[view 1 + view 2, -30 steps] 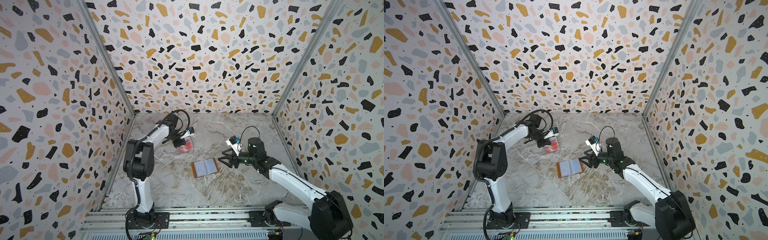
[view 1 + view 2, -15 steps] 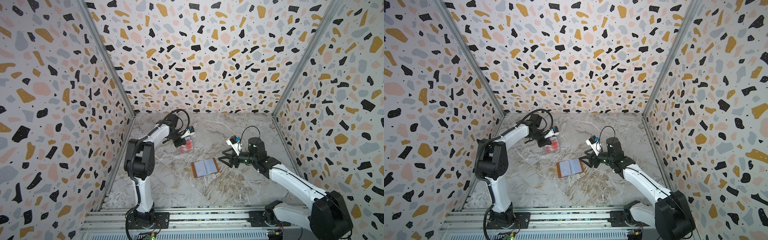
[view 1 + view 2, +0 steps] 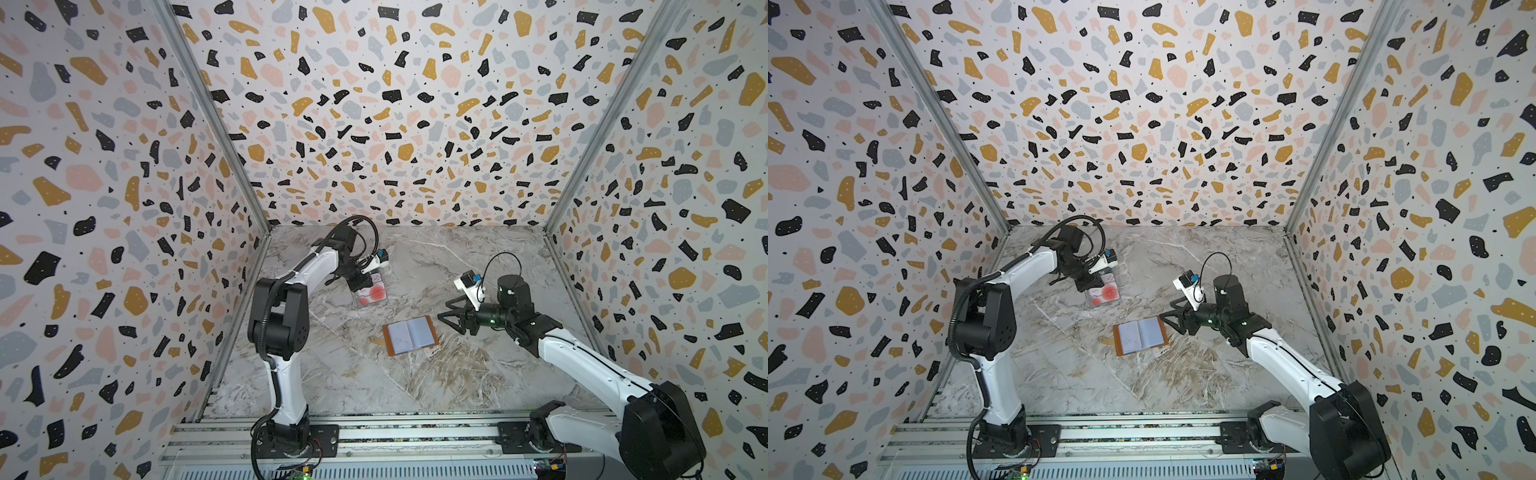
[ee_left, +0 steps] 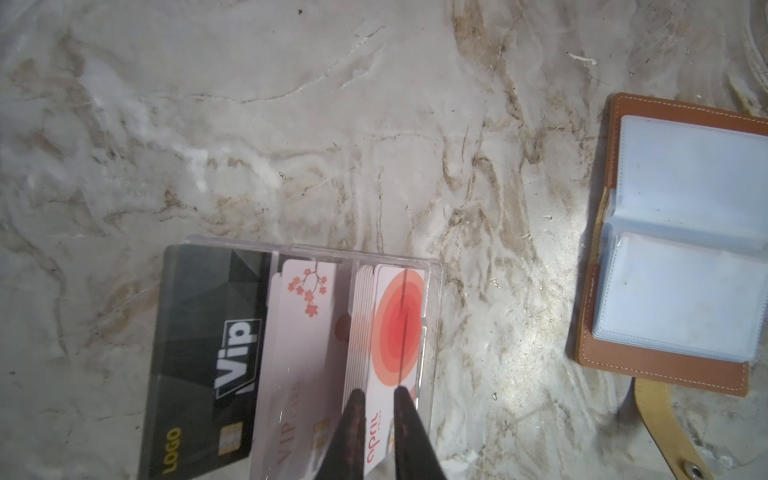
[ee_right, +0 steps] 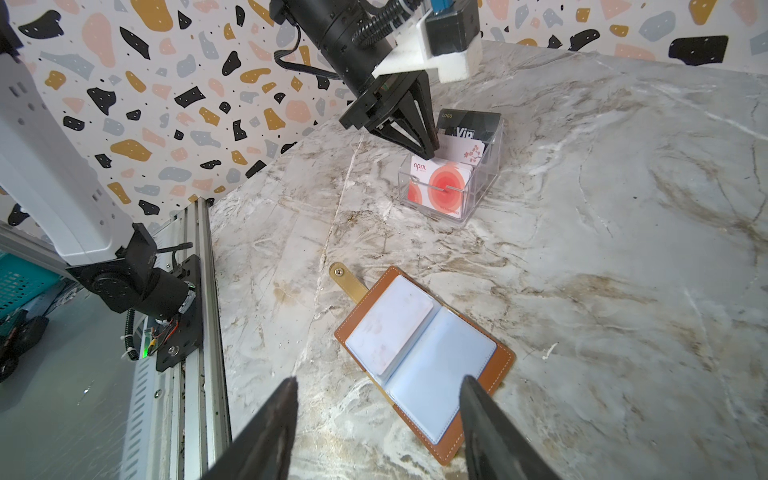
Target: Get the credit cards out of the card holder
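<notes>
Room around the card holder point(image 3: 410, 335)
We saw bare table point(image 3: 457, 386) all round it; well apart stood the clear case point(image 3: 371, 293) under the left gripper point(image 3: 365, 286), and the right gripper point(image 3: 449, 318) hung near the holder's opposite edge.

Stitched leather card holder point(image 5: 424, 361), glossy plastic case point(image 5: 484, 170)

Left gripper point(image 4: 377, 392) angles down, jaws narrowly parted; right gripper point(image 5: 379, 380) hovers well above the table, jaws spread wide.
</notes>
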`<state>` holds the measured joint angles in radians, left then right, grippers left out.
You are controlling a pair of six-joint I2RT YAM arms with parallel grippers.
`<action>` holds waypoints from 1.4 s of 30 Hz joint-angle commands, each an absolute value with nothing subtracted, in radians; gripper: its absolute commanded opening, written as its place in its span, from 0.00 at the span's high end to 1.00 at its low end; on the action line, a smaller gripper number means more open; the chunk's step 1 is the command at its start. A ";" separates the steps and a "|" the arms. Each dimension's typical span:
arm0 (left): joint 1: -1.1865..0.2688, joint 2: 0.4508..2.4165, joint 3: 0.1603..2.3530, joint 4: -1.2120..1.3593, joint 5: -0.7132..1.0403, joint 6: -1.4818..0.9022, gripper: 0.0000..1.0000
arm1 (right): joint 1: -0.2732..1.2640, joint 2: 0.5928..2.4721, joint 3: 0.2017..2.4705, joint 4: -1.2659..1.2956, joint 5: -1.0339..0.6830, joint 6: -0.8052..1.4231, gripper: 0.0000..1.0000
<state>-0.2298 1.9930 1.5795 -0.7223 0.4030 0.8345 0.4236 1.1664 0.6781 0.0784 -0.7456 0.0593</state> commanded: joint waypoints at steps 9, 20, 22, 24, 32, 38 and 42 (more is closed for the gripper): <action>-0.229 1.829 1.601 -0.611 0.397 0.588 0.81 | 0.465 1.195 0.708 0.062 -0.523 0.087 0.37; -0.386 1.381 1.024 -0.221 0.340 0.286 0.53 | 0.607 1.273 0.744 0.071 -0.257 0.113 0.36; -0.455 1.325 0.894 -0.110 0.324 0.167 0.51 | 0.623 1.303 0.761 0.067 -0.257 0.109 0.36; -0.523 1.283 0.776 0.002 0.269 0.053 0.51 | 0.640 1.335 0.784 0.054 -0.247 0.103 0.36; -0.631 1.209 0.475 0.281 0.114 -0.207 0.61 | 0.695 1.405 0.830 0.045 -0.216 0.100 0.36; -0.638 1.227 0.403 0.328 0.053 -0.268 0.64 | 0.770 1.471 0.857 0.026 -0.177 0.094 0.35; -0.639 1.262 0.374 0.399 0.064 -0.315 0.68 | 0.824 1.526 0.878 0.048 -0.183 0.117 0.35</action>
<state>-0.6334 1.2392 0.3916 0.2878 0.0830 -0.2562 0.7956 1.5089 0.8352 0.0532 -0.1936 0.1024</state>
